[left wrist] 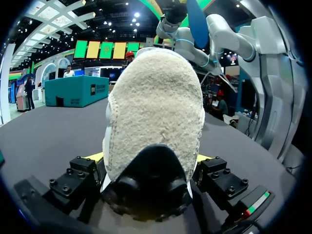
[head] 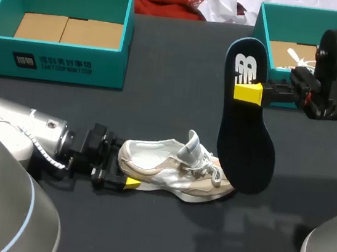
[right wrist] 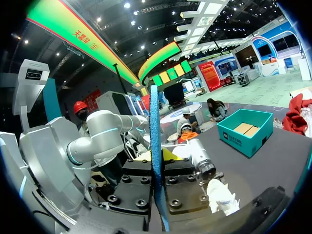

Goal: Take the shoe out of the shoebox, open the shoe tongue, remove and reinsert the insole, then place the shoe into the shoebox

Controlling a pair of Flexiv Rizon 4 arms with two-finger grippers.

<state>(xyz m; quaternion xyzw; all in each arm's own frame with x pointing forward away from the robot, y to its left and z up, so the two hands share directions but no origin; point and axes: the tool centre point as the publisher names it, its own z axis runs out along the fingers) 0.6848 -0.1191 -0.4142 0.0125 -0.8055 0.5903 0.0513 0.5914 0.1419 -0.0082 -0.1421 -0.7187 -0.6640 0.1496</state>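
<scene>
Head view | left hand [head: 124, 170] clamps sneaker [head: 175, 170] heel on worktop [head: 159, 100] | right hand [head: 245, 90] pinches insole [head: 243, 148] upright, right of it | judged next: feed toe-end under tongue [head: 192, 144], heel steadied

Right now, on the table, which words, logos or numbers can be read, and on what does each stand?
White print on the left shoebox's front wall: Chinese characters above "CAN'T STOP WON'T STOP".
White logo mark on the insole: no readable words.
On the shoe: small blue print on the tongue, too small to read.

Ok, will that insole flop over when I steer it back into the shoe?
Probably semi-stiff: gripped near one end by the right claw, the insole looks nearly straight. It's thin edge-on, so its free tip may buckle against the shoe.
</scene>
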